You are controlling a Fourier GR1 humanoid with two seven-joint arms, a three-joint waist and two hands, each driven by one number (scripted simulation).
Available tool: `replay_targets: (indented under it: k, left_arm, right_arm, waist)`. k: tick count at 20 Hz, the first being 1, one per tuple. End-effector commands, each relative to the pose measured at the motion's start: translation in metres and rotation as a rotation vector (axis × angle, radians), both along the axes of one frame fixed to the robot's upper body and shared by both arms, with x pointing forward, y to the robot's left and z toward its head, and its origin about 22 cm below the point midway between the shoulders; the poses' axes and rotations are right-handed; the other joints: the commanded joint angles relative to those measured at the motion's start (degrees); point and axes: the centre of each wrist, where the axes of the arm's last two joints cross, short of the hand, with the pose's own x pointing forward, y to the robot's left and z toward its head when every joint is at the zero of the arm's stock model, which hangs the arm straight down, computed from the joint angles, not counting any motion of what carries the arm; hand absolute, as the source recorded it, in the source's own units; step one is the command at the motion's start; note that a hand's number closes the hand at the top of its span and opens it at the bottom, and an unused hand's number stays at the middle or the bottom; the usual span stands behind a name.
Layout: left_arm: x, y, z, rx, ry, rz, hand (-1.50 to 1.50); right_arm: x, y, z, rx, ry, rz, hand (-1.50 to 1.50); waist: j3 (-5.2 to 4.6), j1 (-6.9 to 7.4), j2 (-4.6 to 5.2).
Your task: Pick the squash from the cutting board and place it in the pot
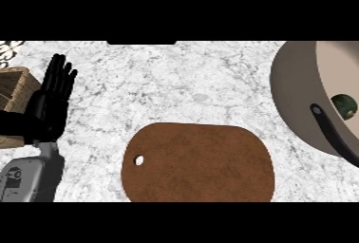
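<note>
The brown cutting board point(200, 163) lies at the lower middle of the marble counter, with a small hole near its left edge and nothing on it. The grey pot point(298, 95) fills the right edge, its black handle point(335, 135) pointing toward the lower right. Inside the pot, at the picture's right edge, rests the dark green squash point(344, 105). My left hand point(51, 102) stays at the left side, open, fingers straight and pointing up, touching nothing. My right hand does not show.
A woven basket point(15, 90) stands at the left edge, partly behind my left hand. A dark object point(140, 42) pokes in at the counter's far edge.
</note>
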Motion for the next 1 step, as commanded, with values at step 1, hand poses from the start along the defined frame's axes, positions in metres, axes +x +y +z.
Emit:
replay_targets:
  k: [1]
  left_arm:
    - [-0.0115, 0.0244, 0.0129, 0.002, -0.031, -0.005, 0.0]
  right_arm:
    - [-0.046, -0.0107, -0.0049, -0.019, 0.001, -0.014, -1.5]
  waist:
    - [0.14, 0.12, 0.03]
